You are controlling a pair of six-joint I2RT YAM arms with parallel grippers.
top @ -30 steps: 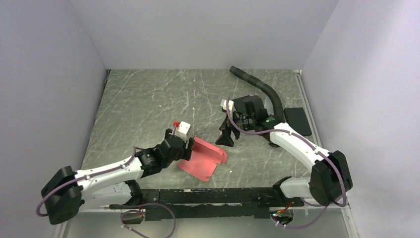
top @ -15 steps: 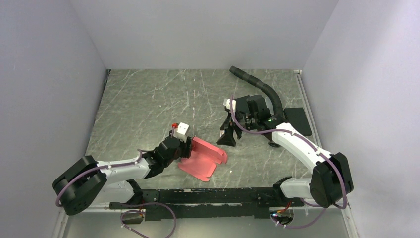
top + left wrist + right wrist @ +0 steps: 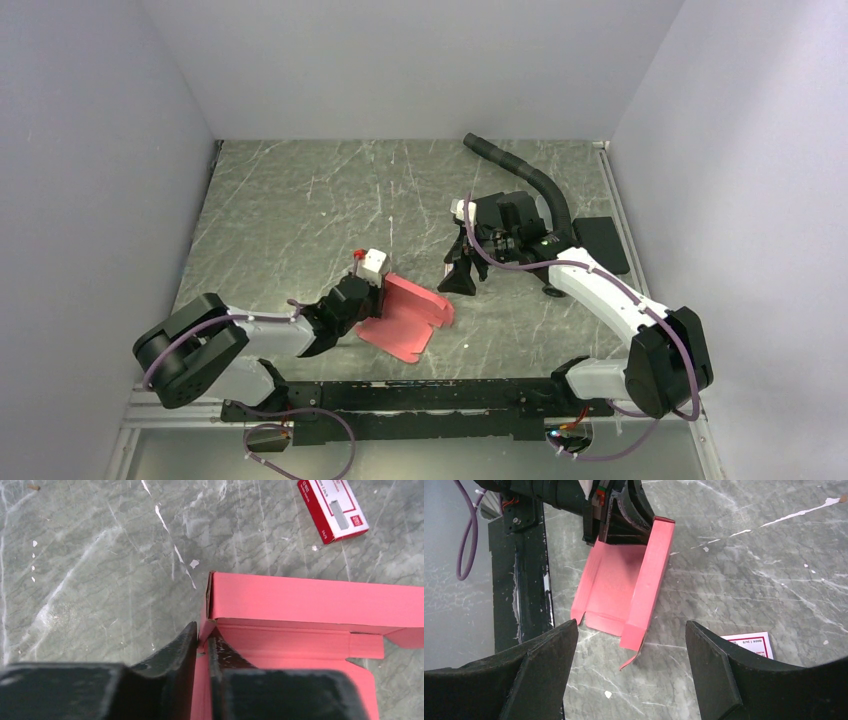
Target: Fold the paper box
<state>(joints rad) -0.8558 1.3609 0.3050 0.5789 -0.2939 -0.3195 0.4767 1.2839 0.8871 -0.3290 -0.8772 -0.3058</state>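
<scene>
The paper box (image 3: 408,318) is a flat red-pink cardboard sheet lying near the table's front middle, with one long wall folded up on its far side (image 3: 310,600). My left gripper (image 3: 374,300) is at the box's left end, and its jaws are shut on the raised side flap at the corner (image 3: 202,636). Cardboard shows between the two black fingers. My right gripper (image 3: 460,277) hovers just beyond the box's right end, open wide, with nothing between its fingers (image 3: 631,624). The right wrist view looks down on the box (image 3: 614,585) and on the left gripper gripping it.
A small red-and-white card box (image 3: 332,507) lies on the marble beyond the paper box, also seen by the right fingertip (image 3: 749,642). A black hose (image 3: 530,178) and a black pad (image 3: 600,243) sit at the back right. The black rail (image 3: 400,395) runs along the near edge.
The left jaws have closed from wide open onto the box's side flap. The left arm's elbow swung to the right. The right arm shifted only slightly.
</scene>
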